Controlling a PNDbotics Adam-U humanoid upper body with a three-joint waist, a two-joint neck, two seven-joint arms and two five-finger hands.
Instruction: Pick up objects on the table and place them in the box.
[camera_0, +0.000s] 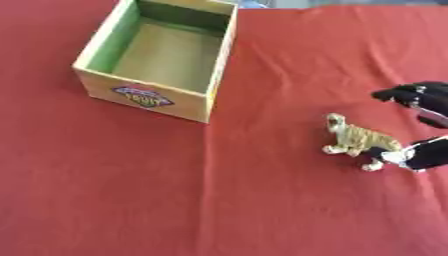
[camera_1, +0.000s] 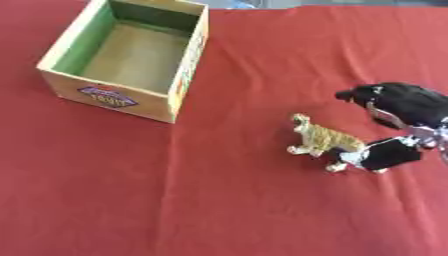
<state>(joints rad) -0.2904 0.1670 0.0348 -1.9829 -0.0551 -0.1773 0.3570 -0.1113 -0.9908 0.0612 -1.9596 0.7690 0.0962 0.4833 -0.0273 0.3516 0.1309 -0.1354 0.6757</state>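
Note:
A small striped toy tiger (camera_1: 322, 138) stands on the red tablecloth (camera_1: 219, 200), right of centre, head toward the box. My right hand (camera_1: 404, 107) comes in from the right edge and is open. Its fingers (camera_1: 359, 94) reach out above and behind the tiger without touching it. The thumb (camera_1: 383, 155) lies low against the tiger's hindquarters. The cardboard box (camera_0: 144, 95) with a green inner wall sits at the upper left, open at the top, and nothing shows inside it. My left hand appears in neither view.
A printed label (camera_0: 142, 96) marks the box's near wall. Red cloth covers the whole table, with a few soft creases between the box and the tiger. A strip of something pale shows past the far edge.

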